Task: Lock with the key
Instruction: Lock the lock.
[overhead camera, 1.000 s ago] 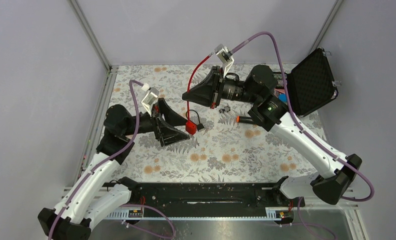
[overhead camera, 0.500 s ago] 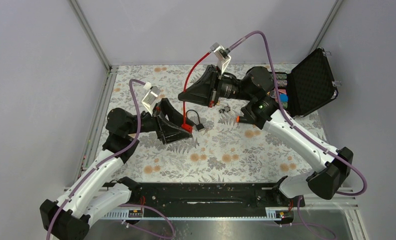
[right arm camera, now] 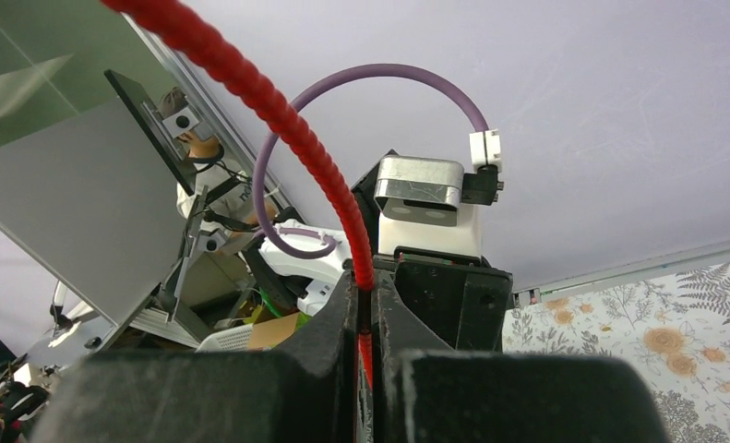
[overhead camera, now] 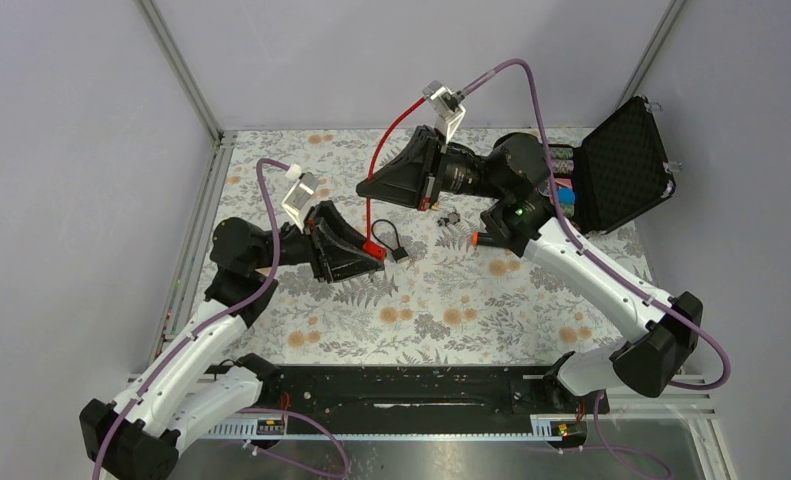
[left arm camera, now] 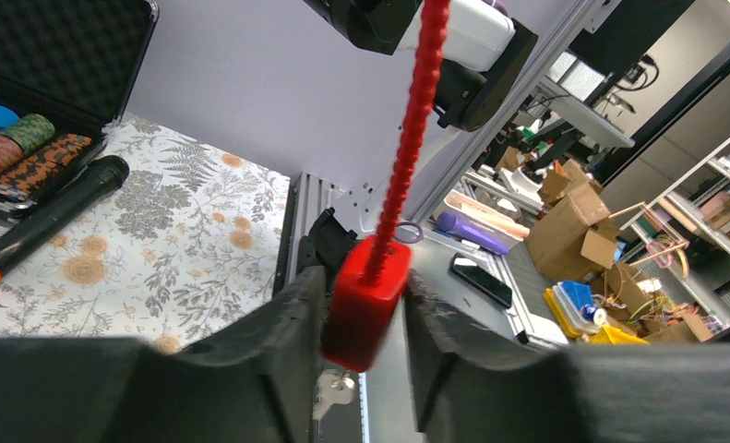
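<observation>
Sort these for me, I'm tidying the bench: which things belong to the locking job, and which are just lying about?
In the job: key, red cable lock, right gripper pinching its cable, left gripper around its block.
Lying about: black cable lock, microphone, open case of chips.

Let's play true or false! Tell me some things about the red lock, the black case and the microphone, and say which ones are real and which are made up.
1. The red block sits between the fingers of the left gripper. True.
2. The right gripper is pinching the red cable. True.
3. The black case is closed. False: its lid stands open, and stacks of chips show inside.
4. The right gripper is holding the microphone. False: the microphone lies on the flowery table next to the case, and no gripper is on it.
</observation>
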`<state>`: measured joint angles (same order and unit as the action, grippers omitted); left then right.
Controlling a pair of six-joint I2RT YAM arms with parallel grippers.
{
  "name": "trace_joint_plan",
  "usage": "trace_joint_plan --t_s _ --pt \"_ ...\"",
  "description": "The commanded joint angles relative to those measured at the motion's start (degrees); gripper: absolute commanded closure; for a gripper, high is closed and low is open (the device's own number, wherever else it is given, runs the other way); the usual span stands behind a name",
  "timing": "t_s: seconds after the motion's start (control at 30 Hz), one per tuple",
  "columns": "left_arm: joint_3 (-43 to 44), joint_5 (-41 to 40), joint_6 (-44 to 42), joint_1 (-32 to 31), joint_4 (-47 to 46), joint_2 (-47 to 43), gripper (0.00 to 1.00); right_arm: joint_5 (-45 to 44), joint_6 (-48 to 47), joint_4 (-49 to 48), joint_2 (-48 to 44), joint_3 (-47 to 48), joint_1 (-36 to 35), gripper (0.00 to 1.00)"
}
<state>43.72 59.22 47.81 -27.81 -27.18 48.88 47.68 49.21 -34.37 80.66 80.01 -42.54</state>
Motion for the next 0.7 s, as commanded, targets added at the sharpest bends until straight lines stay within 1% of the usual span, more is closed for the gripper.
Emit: trace_joint_plan --t_s 0.0,0.07,0.1,0.2,0.23,0.27,0.3,0.33,0.37,0.43,0.47,0.5,0.53,0.6,0.67 --pt "0.55 0.3 0.07 -0.19 -3.65 -1.13 0.77 1.58 2.15 -5.25 0.08 0.68 0.51 1.0" --pt "0.78 -0.99 -0.14 -0.16 -3.32 -1.37 0.96 1.67 2.0 -4.71 0.14 0.6 0.54 1.0" --pt "1.02 -1.73 -0.59 -0.22 -2.78 -1.42 1.0 1.51 1.85 -4.33 0.17 0.47 0.53 1.0" --pt "2.5 -5.87 -4.58 -0.2 3.29 -1.78 1.0 0.55 1.01 -2.44 -0.07 -0.33 0.6 0.99" --pt "3.15 -7.76 -6.71 -0.16 6.36 -2.03 1.0 -0.04 0.47 -1.61 -0.3 -0.75 0.66 0.95" --pt "3.84 -9.88 -8.85 -0.14 9.37 -2.3 1.0 -0.76 0.02 -0.7 -0.73 -1.33 0.68 0.9" --pt "4.47 -12.46 -10.83 -0.18 12.57 -2.71 1.0 -1.65 -0.47 -0.17 -1.26 -2.07 0.76 0.82" --pt "4.94 -14.54 -12.67 -0.14 15.96 -3.2 1.0 -3.06 -1.02 0.85 -1.92 -3.06 0.97 0.71" --pt "5.42 -16.68 -14.27 -0.14 18.08 -3.52 1.0 -4.9 -1.7 1.98 -2.83 -4.08 1.21 0.57" --pt "6.19 -21.46 -17.03 -0.09 21.92 -4.44 1.0 -9.63 -3.44 5.24 -4.79 -6.44 1.82 0.35" --pt "6.58 -23.72 -18.6 -0.13 23.59 -4.83 1.0 -12.53 -4.53 7.05 -5.87 -7.83 2.14 0.25" --pt "7.04 -26.03 -20.08 -0.12 25.58 -5.28 1.0 -15.47 -5.9 8.76 -7.25 -9.44 2.34 0.19" --pt "7.47 -28.0 -21.5 -0.09 27.53 -5.55 1.0 -18.32 -7.65 10.64 -8.7 -11.1 2.46 0.15" --pt "8.53 -31.17 -24.66 -0.14 32.28 -5.89 1.0 -23.93 -10.96 14.83 -11.76 -13.97 2.56 0.11" --pt "9.62 -33.96 -27.87 -0.08 36.6 -5.76 1.0 -28.51 -14.2 19.54 -14.89 -16.06 2.64 0.1"
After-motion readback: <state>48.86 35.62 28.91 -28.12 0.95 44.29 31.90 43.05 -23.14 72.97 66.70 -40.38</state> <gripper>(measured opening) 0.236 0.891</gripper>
